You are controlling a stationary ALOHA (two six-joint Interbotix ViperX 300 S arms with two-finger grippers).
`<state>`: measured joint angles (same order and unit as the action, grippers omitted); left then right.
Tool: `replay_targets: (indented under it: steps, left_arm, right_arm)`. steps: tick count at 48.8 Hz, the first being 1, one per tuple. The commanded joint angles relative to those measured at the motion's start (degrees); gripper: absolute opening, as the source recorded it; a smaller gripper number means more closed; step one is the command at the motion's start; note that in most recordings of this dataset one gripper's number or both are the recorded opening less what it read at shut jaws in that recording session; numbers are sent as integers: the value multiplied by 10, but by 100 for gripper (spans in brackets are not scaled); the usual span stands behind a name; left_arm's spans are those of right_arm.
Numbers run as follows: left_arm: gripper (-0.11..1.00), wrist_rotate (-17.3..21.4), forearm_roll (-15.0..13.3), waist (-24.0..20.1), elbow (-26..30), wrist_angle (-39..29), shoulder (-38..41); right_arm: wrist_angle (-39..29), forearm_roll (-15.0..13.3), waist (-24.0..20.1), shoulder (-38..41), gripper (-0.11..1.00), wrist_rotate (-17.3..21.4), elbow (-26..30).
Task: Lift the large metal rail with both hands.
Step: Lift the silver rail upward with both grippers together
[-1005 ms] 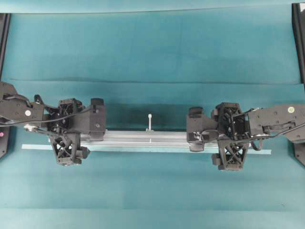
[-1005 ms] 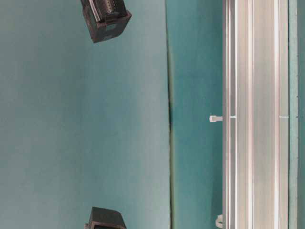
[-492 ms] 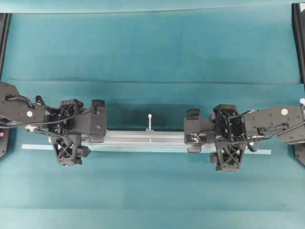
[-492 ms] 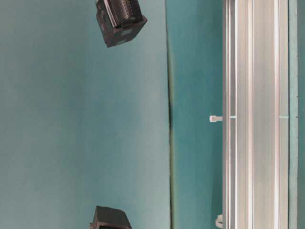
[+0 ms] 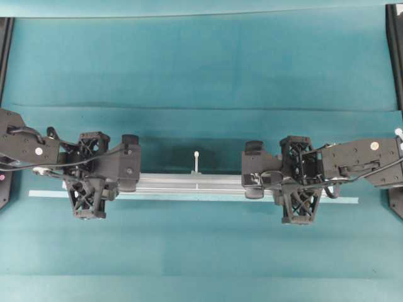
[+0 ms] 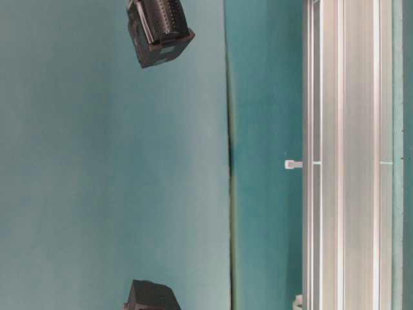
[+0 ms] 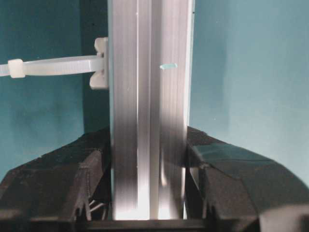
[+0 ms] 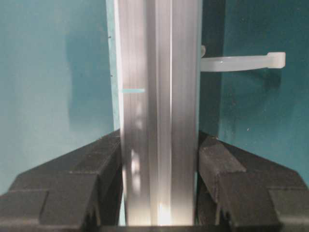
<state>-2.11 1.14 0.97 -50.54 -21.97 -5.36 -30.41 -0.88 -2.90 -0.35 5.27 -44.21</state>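
Observation:
The large metal rail [image 5: 189, 182] lies lengthwise across the teal cloth, a silver grooved bar with a white peg [image 5: 196, 160] at its far edge. My left gripper [image 5: 129, 181] is shut on the rail near its left end. My right gripper [image 5: 253, 182] is shut on it right of the middle. In the left wrist view the black jaws press both sides of the rail [image 7: 148, 121] around my left gripper [image 7: 148, 183]. The right wrist view shows the same grip on the rail [image 8: 159, 96] at my right gripper [image 8: 159, 183]. In the table-level view the rail [image 6: 342, 155] runs along the right side.
A thin pale-blue strip [image 5: 38, 193] lies just in front of the rail and sticks out past both its ends. Black frame posts stand at the left [image 5: 5, 38] and right [image 5: 395, 50] edges. Black arm parts [image 6: 158, 32] hang above the cloth.
Both grippers have narrowed their jaws onto the rail. The right arm has shifted a little to the left. The rail has shifted slightly in the table-level view.

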Motion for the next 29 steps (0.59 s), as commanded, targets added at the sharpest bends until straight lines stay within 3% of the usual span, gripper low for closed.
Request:
replay_targets:
  steps: [1,18,29]
  left_arm:
    - [35,1,1,3,12,4,-2]
    - [35,1,1,4,25,-4,-6]
    - [35,1,1,4,70,-85,-26]
  right_arm:
    - [10,5,-4,3,41,2,7]
    - [-6,6,-4,-4,41,2,9]
    - [-80,5,-3,-55,41,2,31]
